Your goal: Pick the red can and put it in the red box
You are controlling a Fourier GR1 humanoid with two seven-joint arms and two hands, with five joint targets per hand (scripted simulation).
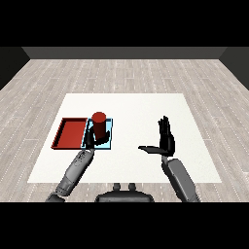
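Two trays side by side on white table: red tray at left, light blue tray touching its right edge; red can upright over blue tray, L robot hand curled round its lower part; R robot hand well apart to the right, fingers straight, thumb out, holding nothing.
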